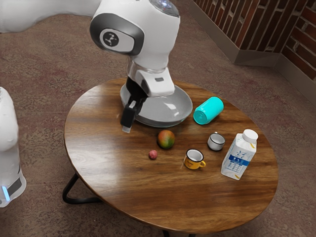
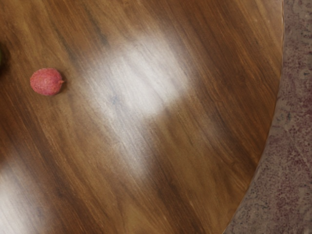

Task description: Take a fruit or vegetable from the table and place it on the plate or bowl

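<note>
**Step in hand: approach to the fruit.**

The hand (image 1: 127, 129) hangs above the worktop (image 1: 108, 173), just beside the bowl (image 1: 183, 105) on the exterior view's left. We cannot tell whether the hand is spread or pressed together. Both fruits lie on the worktop, so we judge that it carries nothing.

The mango (image 1: 166, 139) lies near the bowl's rim. The lychee (image 1: 153, 154) lies just beyond the mango, farther from the bowl. In the wrist view the lychee (image 2: 46, 81) sits off to one side, not under the hand.

To do this step well:

1. We choose one fruit. The mango needs a wide spread. The lychee is small and round and probably rolls if nudged.
2. We move the hand sideways until the chosen fruit is centred in the wrist view.
3. We spread the hand fully before descending.
4. We descend straight down and stop just short of the worktop.
5. We close across the fruit's widest part.
6. We keep away from the mug (image 1: 194, 159), which stands near both fruits.
</note>
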Motion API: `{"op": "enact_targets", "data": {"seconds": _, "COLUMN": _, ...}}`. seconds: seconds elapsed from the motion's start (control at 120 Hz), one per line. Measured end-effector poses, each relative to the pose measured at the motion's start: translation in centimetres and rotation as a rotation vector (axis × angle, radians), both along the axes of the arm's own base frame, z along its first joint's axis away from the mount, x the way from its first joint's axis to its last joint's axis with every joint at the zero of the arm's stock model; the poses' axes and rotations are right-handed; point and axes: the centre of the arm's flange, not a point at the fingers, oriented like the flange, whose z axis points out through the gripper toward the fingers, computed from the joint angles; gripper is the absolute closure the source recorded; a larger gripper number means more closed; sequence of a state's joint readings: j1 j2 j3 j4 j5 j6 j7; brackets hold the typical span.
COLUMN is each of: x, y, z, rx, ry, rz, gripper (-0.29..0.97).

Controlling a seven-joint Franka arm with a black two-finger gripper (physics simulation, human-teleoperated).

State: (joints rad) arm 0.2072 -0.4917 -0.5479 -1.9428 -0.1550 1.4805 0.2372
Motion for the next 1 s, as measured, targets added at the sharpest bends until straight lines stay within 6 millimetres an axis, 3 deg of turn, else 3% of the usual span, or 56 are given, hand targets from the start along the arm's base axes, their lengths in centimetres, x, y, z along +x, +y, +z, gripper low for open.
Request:
{"op": "enact_targets", "data": {"seconds": 0.042, "x": 0.6, "y": -0.3, "z": -0.9, "rx": -0.032, "ry": 0.026, "rz": 0.0, "gripper": 0.02}}
{"op": "enact_targets", "data": {"seconds": 0.233, "x": 5.7, "y": 1.5, "z": -5.9, "rx": -0.107, "ry": 0.134, "rz": 0.098, "gripper": 0.02}}
{"op": "enact_targets", "data": {"seconds": 0.3, "x": 6.3, "y": 2.0, "z": -7.5, "rx": -0.092, "ry": 0.157, "rz": 0.135, "gripper": 0.02}}
{"op": "enact_targets", "data": {"seconds": 0.425, "x": 7.5, "y": 4.5, "z": -9.3, "rx": -0.089, "ry": 0.174, "rz": 0.232, "gripper": 0.03}}
{"op": "enact_targets", "data": {"seconds": 0.575, "x": 8.6, "y": 4.2, "z": -10.8, "rx": -0.103, "ry": 0.144, "rz": 0.264, "gripper": 0.03}}
{"op": "enact_targets", "data": {"seconds": 0.667, "x": 9.8, "y": 5.5, "z": -9.3, "rx": -0.127, "ry": 0.124, "rz": 0.304, "gripper": 0.03}}
{"op": "enact_targets", "data": {"seconds": 0.767, "x": 11.0, "y": 7.1, "z": -9.0, "rx": -0.138, "ry": 0.123, "rz": 0.345, "gripper": 0.02}}
{"op": "enact_targets", "data": {"seconds": 0.892, "x": 9.8, "y": 7.9, "z": -7.5, "rx": -0.151, "ry": 0.078, "rz": 0.364, "gripper": 0.02}}
{"op": "enact_targets", "data": {"seconds": 1.0, "x": 9.0, "y": 8.3, "z": -7.3, "rx": -0.158, "ry": 0.049, "rz": 0.378, "gripper": 0.02}}
